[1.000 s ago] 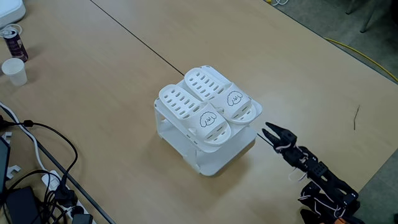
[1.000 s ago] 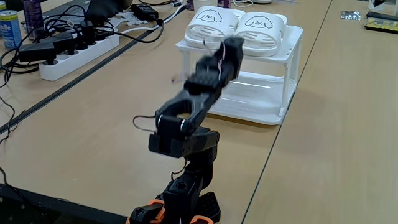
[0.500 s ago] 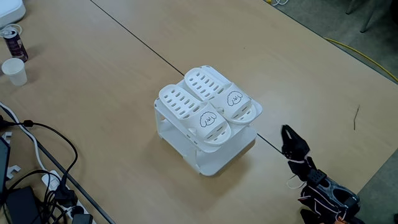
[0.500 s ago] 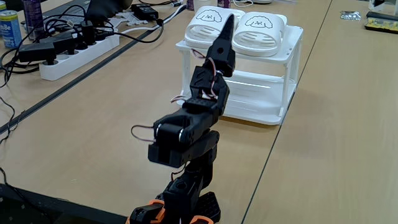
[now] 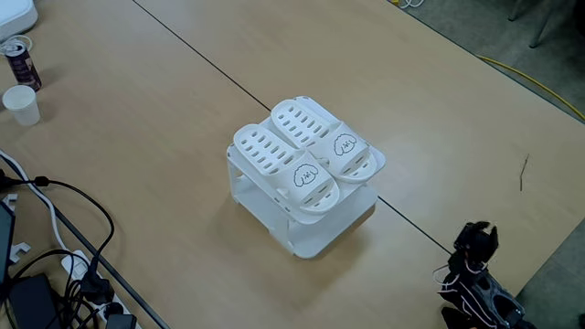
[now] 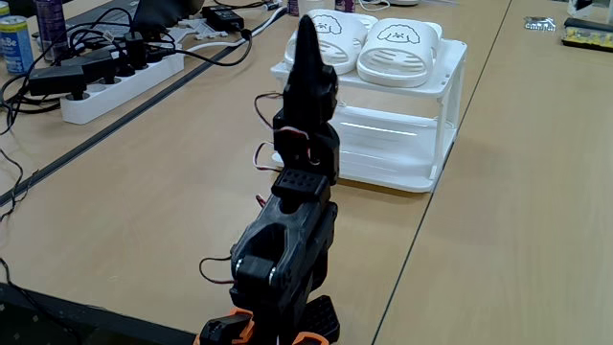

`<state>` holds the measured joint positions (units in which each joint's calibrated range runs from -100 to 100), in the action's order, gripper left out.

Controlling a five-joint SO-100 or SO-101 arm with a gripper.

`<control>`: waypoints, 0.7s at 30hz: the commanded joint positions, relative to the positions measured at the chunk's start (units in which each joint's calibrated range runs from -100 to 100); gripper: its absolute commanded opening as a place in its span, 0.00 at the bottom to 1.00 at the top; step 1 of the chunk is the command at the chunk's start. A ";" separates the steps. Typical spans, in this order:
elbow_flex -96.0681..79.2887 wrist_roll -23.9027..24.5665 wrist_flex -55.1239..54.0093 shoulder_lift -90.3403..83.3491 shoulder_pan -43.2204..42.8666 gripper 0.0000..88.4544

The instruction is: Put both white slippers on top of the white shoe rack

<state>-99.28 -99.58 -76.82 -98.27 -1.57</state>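
Both white slippers lie side by side on the flat top of the white shoe rack [image 5: 306,239], toes toward the arm. One slipper [image 5: 279,166] is nearer the camera in a fixed view, the other slipper [image 5: 322,139] is just behind it. From the arm's side, the left slipper [image 6: 335,36] is partly covered by the gripper and the right slipper [image 6: 397,43] shows in full on the rack [image 6: 426,134]. My gripper [image 6: 306,21] points straight up with its jaws shut on nothing. The arm is folded back over its base, and the gripper [image 5: 477,234] stands well clear of the rack.
A power strip [image 6: 120,81] and tangled cables lie on the left. A drink can [image 5: 19,62] and a paper cup [image 5: 22,104] stand at the far left. A dark seam [image 5: 196,59] crosses the table. The table edge runs just right of the arm base.
The arm has pulled back from the rack and folded up over its base. The gripper swung from reaching toward the rack to pointing upward. The slippers have not moved.
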 commanded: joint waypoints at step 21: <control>-0.45 -0.42 -22.66 -0.64 0.01 0.01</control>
<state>-99.19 -99.58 -99.23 -98.85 -1.57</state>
